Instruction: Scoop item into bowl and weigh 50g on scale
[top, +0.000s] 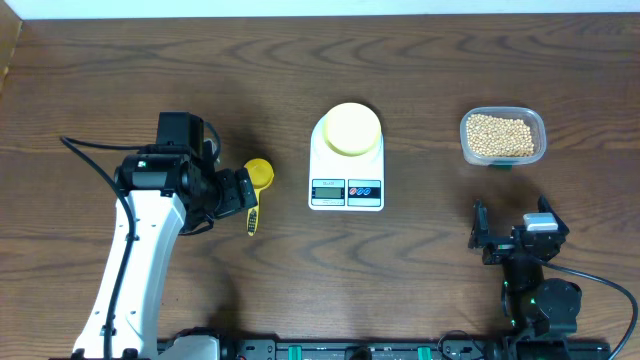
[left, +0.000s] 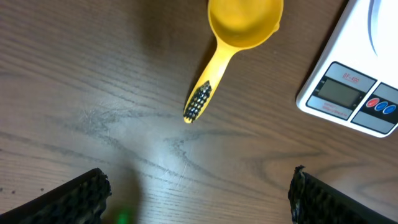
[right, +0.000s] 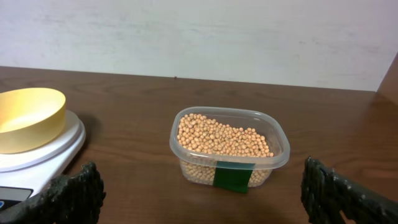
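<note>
The pale-yellow bowl (top: 351, 129) sits empty on the white scale (top: 346, 185) at mid-table; both also show at the left of the right wrist view, the bowl (right: 28, 118) on the scale (right: 53, 149). The tan beans (top: 500, 134) fill a clear tub (right: 230, 158) at the back right, and show in the right wrist view (right: 224, 137). My left gripper (top: 238, 192) is open and empty over the table (left: 199, 186), just short of the handle end of a bright-yellow scoop (left: 214, 68). My right gripper (top: 510, 240) is open and empty (right: 202, 193), well in front of the tub.
The scoop (top: 257, 182) lies left of the scale, cup toward the back, black-tipped handle toward the front. The scale's display and buttons (left: 354, 99) face the front edge. The tub carries a green label (right: 233, 175). Bare wood lies between the scale and the tub.
</note>
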